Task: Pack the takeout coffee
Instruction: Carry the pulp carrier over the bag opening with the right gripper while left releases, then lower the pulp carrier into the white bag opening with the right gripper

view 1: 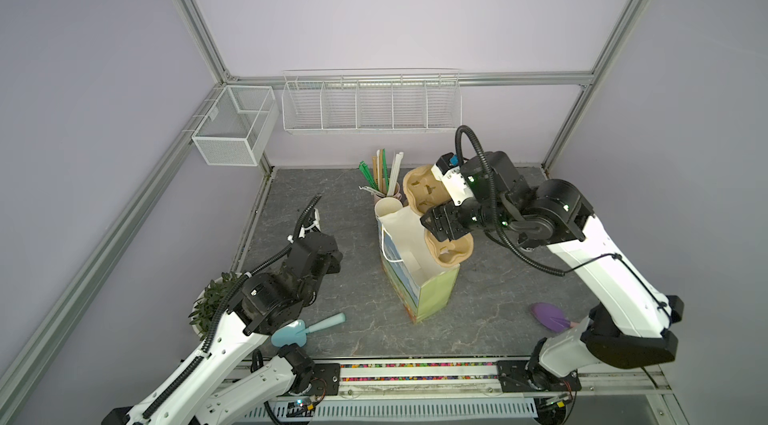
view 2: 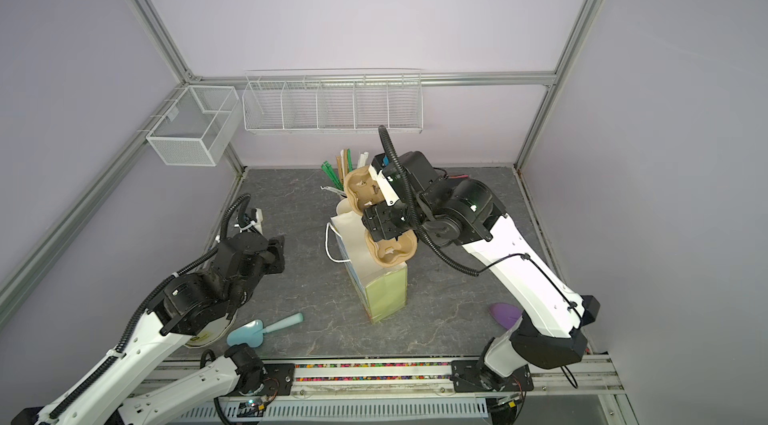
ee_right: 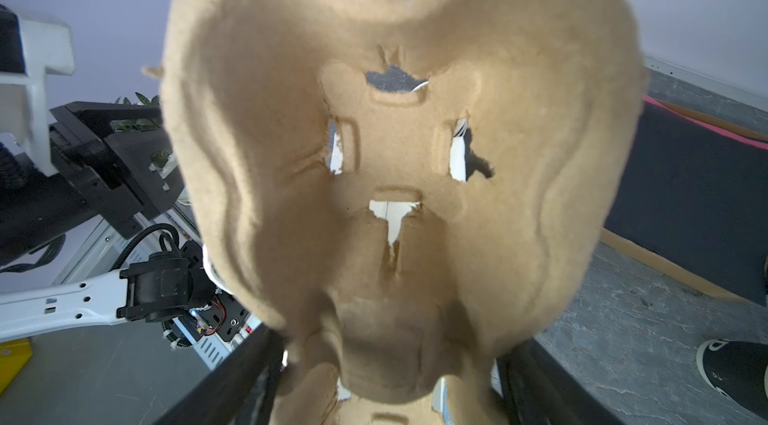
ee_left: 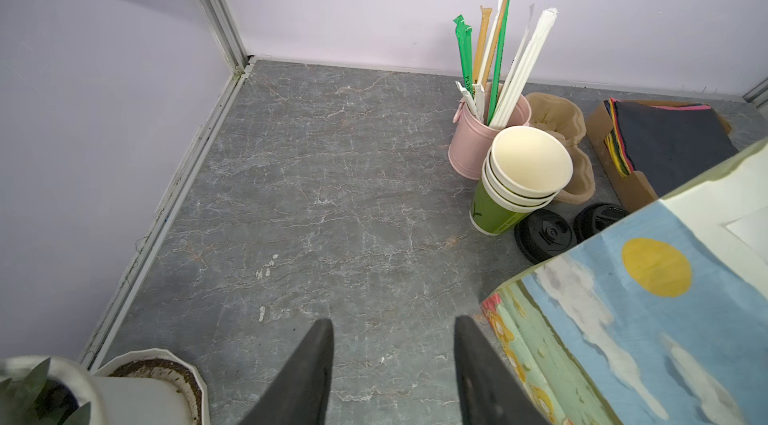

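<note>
Black fingers of the left end effector stand part-spread over bare worktop, holding nothing. Farther right, lidless cups and loose lids sit just beside the paper bag — no lidded coffee shows in any view. Over the bag's mouth the right end effector clamps the pulp carrier at its waist; best to line its length with the narrow opening and lower slowly — a lobe may snag the rim.

Soft even light, blurry cup carrier
</note>
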{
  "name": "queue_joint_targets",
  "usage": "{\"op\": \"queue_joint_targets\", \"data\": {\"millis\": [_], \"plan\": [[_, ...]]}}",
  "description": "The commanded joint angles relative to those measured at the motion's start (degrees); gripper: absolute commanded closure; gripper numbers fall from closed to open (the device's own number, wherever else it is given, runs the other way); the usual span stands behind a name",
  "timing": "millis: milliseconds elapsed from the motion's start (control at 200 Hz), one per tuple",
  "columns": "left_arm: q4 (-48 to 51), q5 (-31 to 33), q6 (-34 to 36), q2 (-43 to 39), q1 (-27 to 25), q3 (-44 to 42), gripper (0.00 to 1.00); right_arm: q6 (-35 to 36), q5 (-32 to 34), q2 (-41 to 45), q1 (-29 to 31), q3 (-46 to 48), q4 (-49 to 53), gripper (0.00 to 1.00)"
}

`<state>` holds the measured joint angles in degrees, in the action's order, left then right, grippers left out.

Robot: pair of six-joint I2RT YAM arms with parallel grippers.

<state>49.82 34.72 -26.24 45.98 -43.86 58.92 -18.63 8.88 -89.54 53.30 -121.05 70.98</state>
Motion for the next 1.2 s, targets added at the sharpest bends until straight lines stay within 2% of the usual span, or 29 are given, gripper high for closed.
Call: {"op": "queue_joint_targets", "data": {"millis": [0, 490, 1194], "plan": [[1.4, 1.7, 1.0, -0.8, 0.4, -0.7, 0.52, -0.7, 1.7, -3.3, 1.5, -2.9, 1.9, 0.2], [1.6, 1.1, 1.8, -0.8, 0.5, -1.3, 0.52, 0.4, 3.9, -11.5, 2.1, -4.2, 3.6, 0.2], [1.8, 0.4, 2.2, -0.4, 0.5, -1.6, 0.52, -0.6, 3.1, -11.6, 1.8, 2.1, 4.6, 0.21]]}}
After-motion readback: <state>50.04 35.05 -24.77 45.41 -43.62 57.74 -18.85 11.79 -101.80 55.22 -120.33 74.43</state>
